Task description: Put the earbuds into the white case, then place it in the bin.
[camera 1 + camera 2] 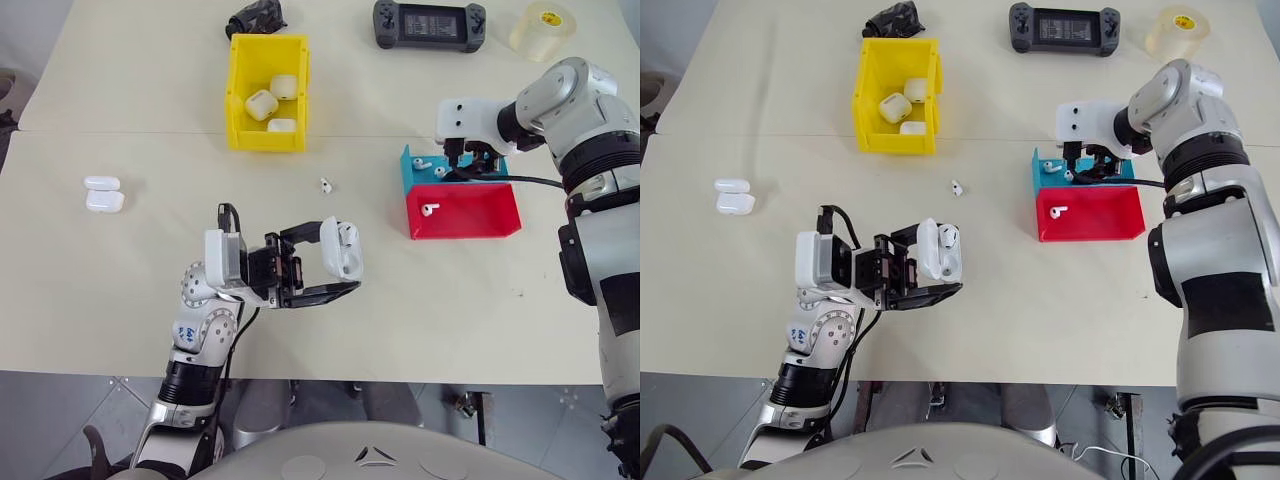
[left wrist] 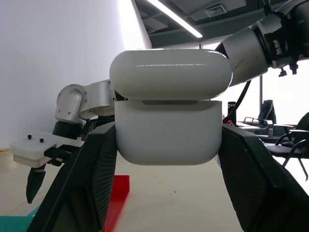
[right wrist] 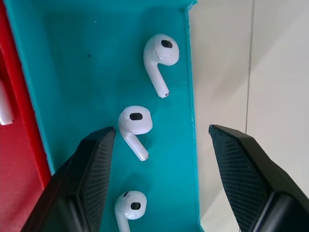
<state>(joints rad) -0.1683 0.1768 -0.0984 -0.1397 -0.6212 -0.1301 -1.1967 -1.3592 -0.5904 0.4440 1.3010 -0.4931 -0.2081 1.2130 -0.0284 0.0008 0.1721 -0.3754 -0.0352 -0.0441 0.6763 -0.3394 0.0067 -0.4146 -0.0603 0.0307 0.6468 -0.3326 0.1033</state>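
Three earbuds (image 3: pixel 134 121) lie under the spread right end effector (image 3: pixel 161 145); left end effector (image 1: pixel 325 265) clamps the white case (image 1: pixel 341 248).

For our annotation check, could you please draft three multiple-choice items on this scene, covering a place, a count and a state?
1. Where does the right tool hover?
A. over the blue tray
B. over the yellow bin
C. over the game controller

2. How many white cases lie in the yellow bin?
A. one
B. three
C. five

3. What state is the white case in the left tool?
A. lid open
B. lid shut
C. lid missing

Key:
1 A, the right wrist view has the blue tray between its open fingers.
2 B, three show there.
3 A, its lid is raised, with an earbud inside.
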